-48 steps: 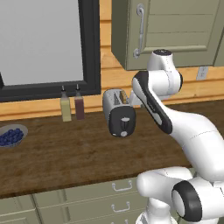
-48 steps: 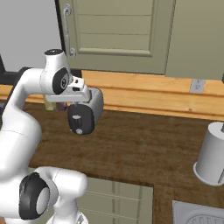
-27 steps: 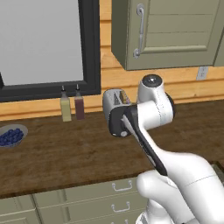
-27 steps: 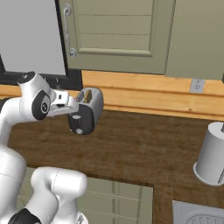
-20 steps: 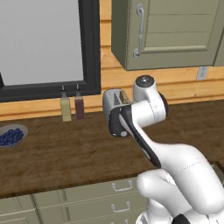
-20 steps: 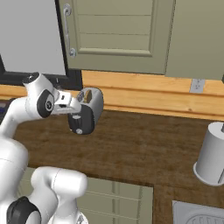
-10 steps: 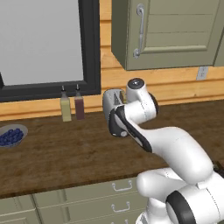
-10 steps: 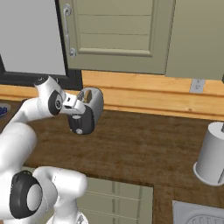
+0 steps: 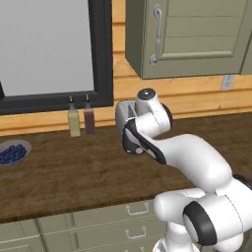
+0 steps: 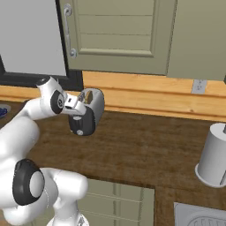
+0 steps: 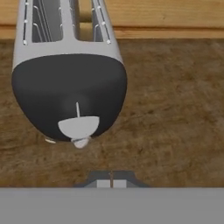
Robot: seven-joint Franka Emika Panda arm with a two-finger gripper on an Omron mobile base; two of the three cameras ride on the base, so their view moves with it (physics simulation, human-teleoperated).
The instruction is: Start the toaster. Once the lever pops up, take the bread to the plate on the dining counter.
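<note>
Looking down the hand view, I see the gripper (image 11: 111,180) with its two tips pressed together, nothing between them, hanging over bare counter (image 11: 175,109) just in front of the toaster (image 11: 70,78). That toaster's black end panel faces me — a pale grey lever tab sits low on it, at the foot of a thin slot line, and a small knob shows just under the tab. On top I can make out two long slots with wire guides; whether bread sits in them I cannot tell.

From the left base view, the arm bends forward over the wooden counter (image 9: 74,167) and its wrist covers most of the toaster (image 9: 124,112), which stands near the back wall below a cabinet (image 9: 197,39). Two bottles (image 9: 81,118) stand side by side to its left, under a dark-framed window, and a bowl of blueberries (image 9: 12,153) sits farther left, near the picture's edge.

From the right base view, the toaster (image 10: 88,112) shows its rounded black end, with the hand close against its left side — the fingertips themselves are hidden there. A grey cylinder (image 10: 214,154) stands well apart on the right.
</note>
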